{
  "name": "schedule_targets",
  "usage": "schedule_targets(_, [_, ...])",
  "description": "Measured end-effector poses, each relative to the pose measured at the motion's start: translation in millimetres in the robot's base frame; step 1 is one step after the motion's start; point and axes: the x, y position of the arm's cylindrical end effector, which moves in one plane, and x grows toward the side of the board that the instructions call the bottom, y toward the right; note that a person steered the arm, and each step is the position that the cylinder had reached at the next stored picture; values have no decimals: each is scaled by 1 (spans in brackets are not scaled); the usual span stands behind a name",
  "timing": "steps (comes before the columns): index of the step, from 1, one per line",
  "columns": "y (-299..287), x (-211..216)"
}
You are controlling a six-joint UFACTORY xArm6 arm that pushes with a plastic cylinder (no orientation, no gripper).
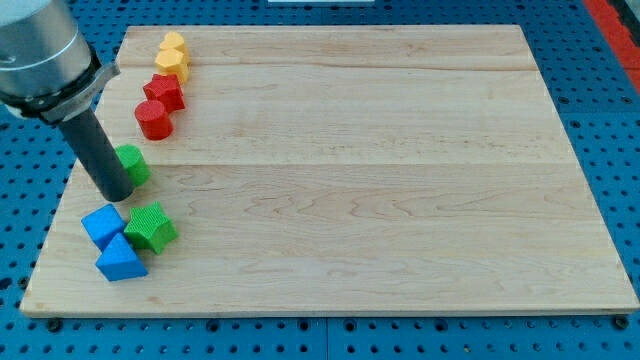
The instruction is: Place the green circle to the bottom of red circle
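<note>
The green circle (135, 164) lies near the board's left edge, partly hidden by my rod. The red circle (154, 119) lies just above it, towards the view's top, with a small gap between them. My tip (113, 194) rests on the board at the green circle's lower left, touching or almost touching it.
A red star-like block (164, 91) lies above the red circle. Two yellow blocks (173, 54) lie at the top left. A green star-like block (151, 227), a blue cube (103, 224) and a blue triangle (121, 259) cluster at the lower left. The wooden board (380, 180) lies on a blue pegboard.
</note>
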Motion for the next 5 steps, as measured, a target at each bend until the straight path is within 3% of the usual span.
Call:
schedule_targets(3, [-43, -20])
schedule_targets(5, [1, -27])
